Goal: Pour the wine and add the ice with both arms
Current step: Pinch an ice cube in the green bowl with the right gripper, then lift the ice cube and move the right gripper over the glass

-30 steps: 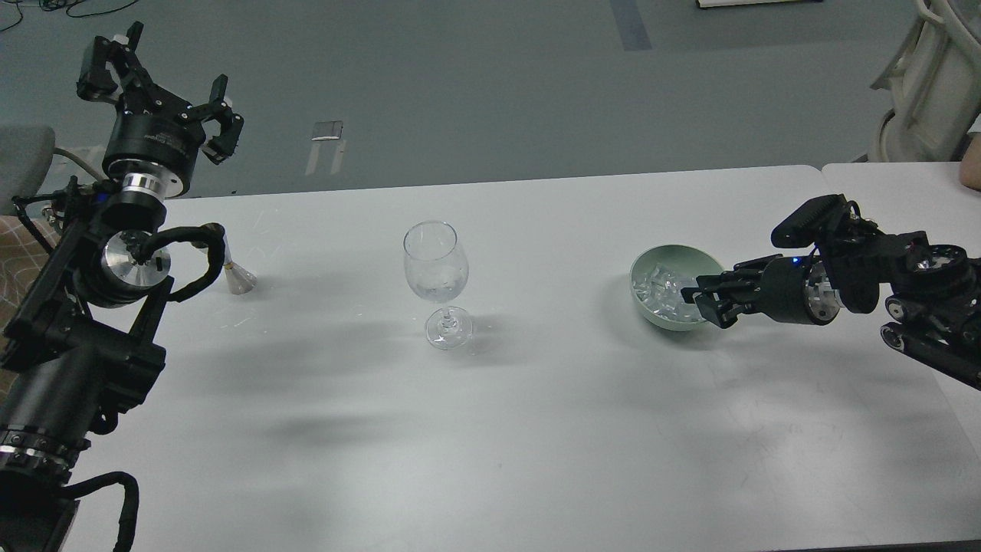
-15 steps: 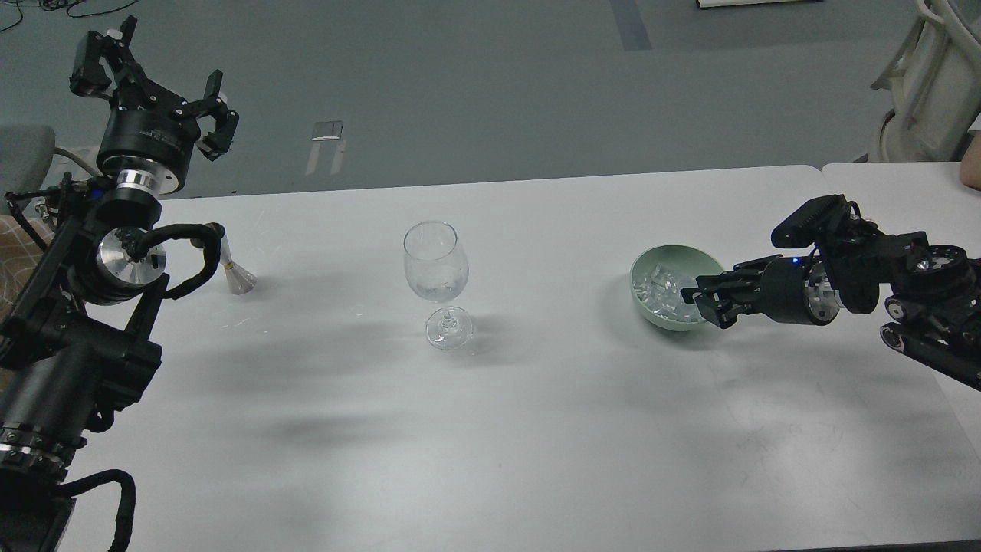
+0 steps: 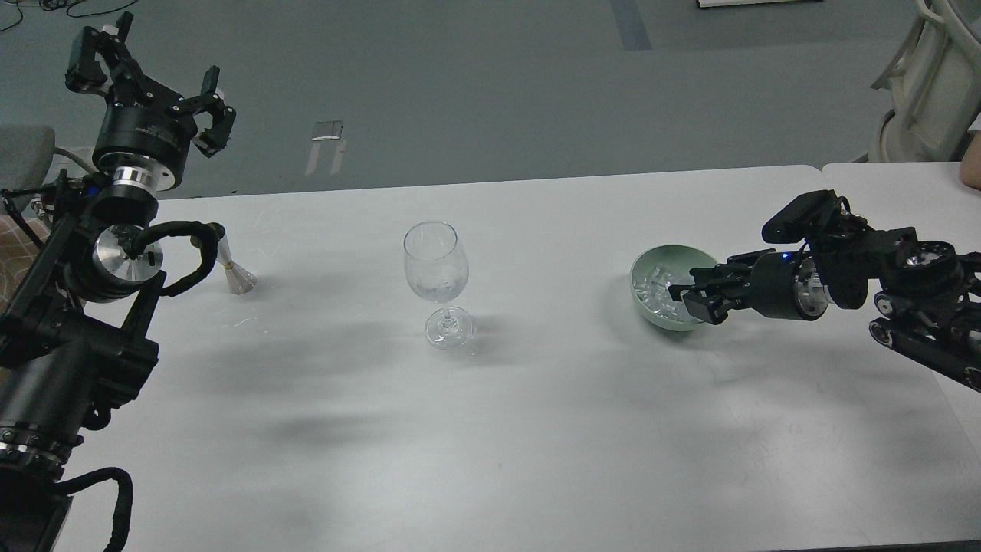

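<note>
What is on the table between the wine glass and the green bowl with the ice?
Nothing. In the head view, only bare white table lies between the wine glass and the green bowl of ice.

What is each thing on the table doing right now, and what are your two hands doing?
wine glass: upright, a little clear liquid inside.
green bowl: upright, holding ice.
left hand: open, raised, holding nothing.
right hand: over the bowl's rim, at the ice; grip unclear.
small metal jigger: on the table, untouched.
</note>
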Robot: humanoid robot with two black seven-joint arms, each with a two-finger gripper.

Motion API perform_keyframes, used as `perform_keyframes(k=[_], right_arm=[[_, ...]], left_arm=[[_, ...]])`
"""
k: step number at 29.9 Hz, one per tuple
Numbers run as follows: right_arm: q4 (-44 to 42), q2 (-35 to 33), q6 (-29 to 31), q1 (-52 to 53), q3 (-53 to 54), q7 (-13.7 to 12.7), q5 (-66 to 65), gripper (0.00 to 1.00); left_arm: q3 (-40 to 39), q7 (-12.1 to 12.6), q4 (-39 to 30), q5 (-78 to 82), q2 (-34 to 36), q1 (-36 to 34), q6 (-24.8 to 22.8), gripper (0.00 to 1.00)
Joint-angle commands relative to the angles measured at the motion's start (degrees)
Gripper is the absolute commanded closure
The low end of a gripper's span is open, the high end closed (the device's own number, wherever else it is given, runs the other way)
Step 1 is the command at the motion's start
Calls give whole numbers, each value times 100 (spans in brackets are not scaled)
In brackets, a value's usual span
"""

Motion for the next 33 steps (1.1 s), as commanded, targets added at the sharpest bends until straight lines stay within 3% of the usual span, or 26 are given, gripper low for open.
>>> perform_keyframes(k=[1, 11, 14, 22, 33], right_arm=[[-184, 160, -1, -8, -13, 0, 0, 52], [-254, 257, -1, -8, -13, 9, 0, 56], [-210, 240, -1, -17, -22, 17, 0, 67], [-202, 222, 8, -52, -57, 26, 0, 81], [-184, 214, -10, 53, 22, 26, 26, 81]], left_arm=[[1, -1, 0, -26, 53, 18, -11, 2], [1, -1, 0, -123, 80, 44, -46, 2], [1, -1, 0, -123, 71, 44, -46, 2], [10, -1, 0, -123, 71, 27, -37, 2], [10, -1, 9, -123, 97, 18, -37, 2]])
